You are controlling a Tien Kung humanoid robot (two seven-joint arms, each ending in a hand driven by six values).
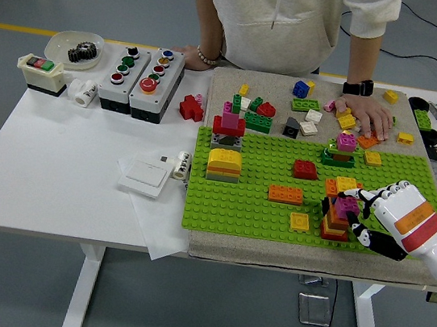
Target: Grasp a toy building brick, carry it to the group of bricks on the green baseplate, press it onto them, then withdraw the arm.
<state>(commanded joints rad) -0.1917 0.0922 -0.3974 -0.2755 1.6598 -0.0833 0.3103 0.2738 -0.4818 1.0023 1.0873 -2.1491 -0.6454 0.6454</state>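
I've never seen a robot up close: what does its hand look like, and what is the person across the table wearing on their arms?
The robot's right hand has a glossy white shell crossed by an orange and a red stripe, with black-and-white jointed fingers. The person wears a pale hooded top with sleeves pushed up to the elbows, a black watch on one wrist and a beaded bracelet on the other.

Bright, even light from overhead; the white bench [55, 165] shows no harsh glare; shadows beneath things are soft and short; focus is sharp throughout; slight softness toward the corners.
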